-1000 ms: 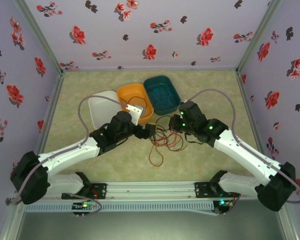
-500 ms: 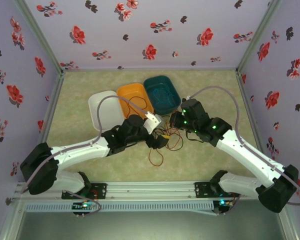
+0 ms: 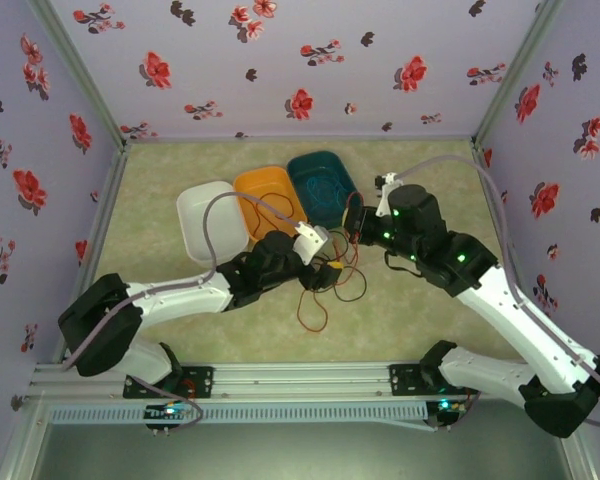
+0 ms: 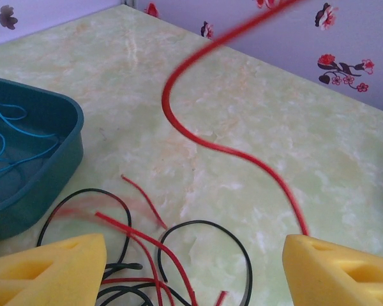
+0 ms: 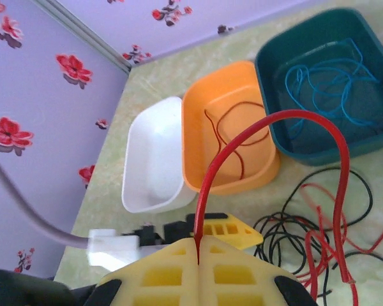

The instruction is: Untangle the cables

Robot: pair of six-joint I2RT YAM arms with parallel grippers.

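Lilac walls (image 3: 280,60) printed with red and black flowers closed in a flat table (image 3: 180,165) of pale green, marble-patterned surface. Two white-shelled arms with black joints reached inward across it, the left arm (image 3: 170,298) and the right arm (image 3: 510,310) meeting near the middle.

Three smooth plastic tubs with rounded corners sat side by side and touching at the far side: a white rectangular tub (image 3: 208,215), an orange one (image 3: 268,200) and a deep teal one (image 3: 322,187).

The left gripper (image 4: 195,255) hung low over the tangle, its yellow, ribbed wedge-shaped fingers (image 4: 51,268) standing wide apart with nothing pinched between them. The right gripper (image 5: 198,245) was raised beside the teal tub, its yellow latticed fingers pressed together on the glossy red-orange cable (image 5: 287,116).

From that grip the red-orange cable rose in a stiff, rounded arch and dropped back to the heap on the table, just in front of the tubs. There its strands crossed the thin black cable (image 4: 242,245), which lay in several round loops. In the left wrist view, part of the red-orange cable (image 4: 230,152) swept across the table in a long curve, blurred at its upper end.

The fine blue-teal cable (image 5: 322,83) lay coiled loosely inside the teal tub, and a thin dark red wire (image 5: 233,131) looped inside the orange tub.
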